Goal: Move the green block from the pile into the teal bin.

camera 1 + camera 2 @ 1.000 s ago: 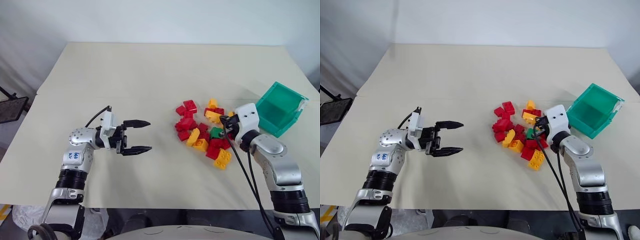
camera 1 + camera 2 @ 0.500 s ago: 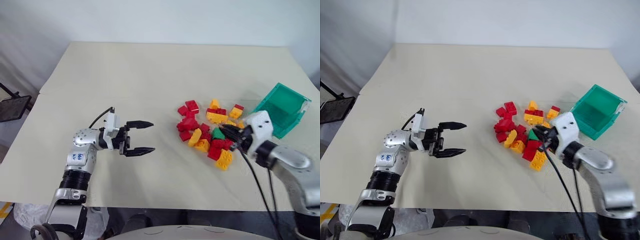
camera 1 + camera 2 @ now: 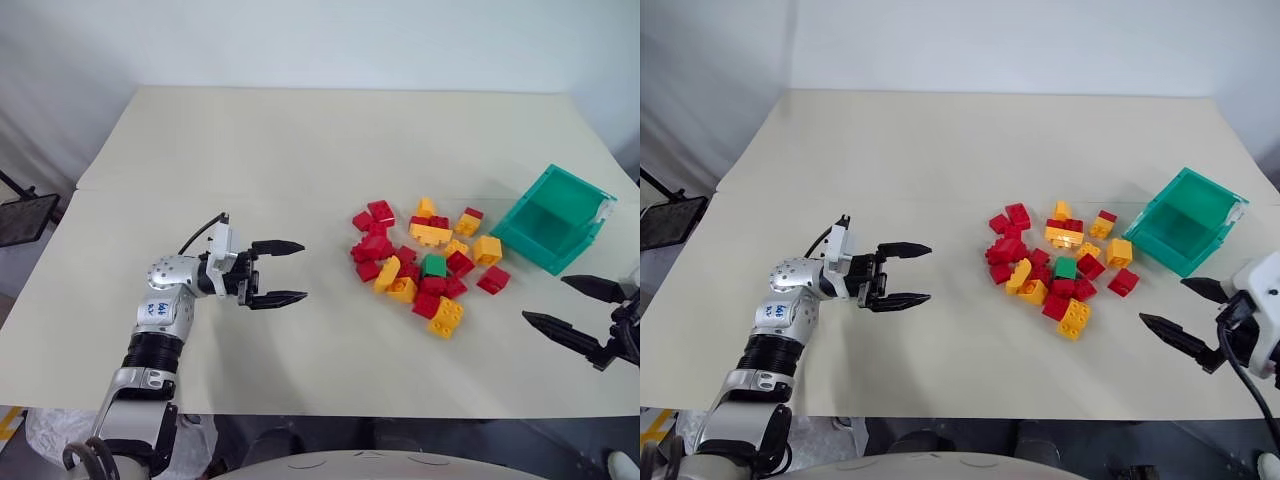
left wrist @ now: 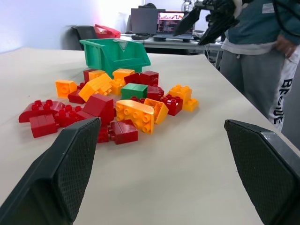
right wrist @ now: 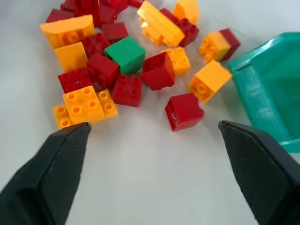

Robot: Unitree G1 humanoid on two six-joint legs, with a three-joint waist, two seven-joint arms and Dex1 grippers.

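Both our claws gape empty: right gripper (image 3: 1185,317) near teal bin (image 3: 1225,222), left gripper (image 3: 285,270) well apart; green block (image 3: 434,266) sits in pile (image 3: 420,270) (untouched).

Both grippers' fingers (image 3: 277,245) wide apart

— What sort of place is indicated?

— A lab or office workroom is suggested. Beyond the left gripper's fingers, a wide cream-covered table (image 4: 197,154) is seen, and past it a grey desk (image 4: 187,44) carrying a lit laptop screen (image 4: 171,21) and a dark monitor (image 4: 143,19).

— Anything else?

— A standing person in grey trousers (image 4: 255,70) is seen beside the table, against plain white walls (image 3: 320,40).
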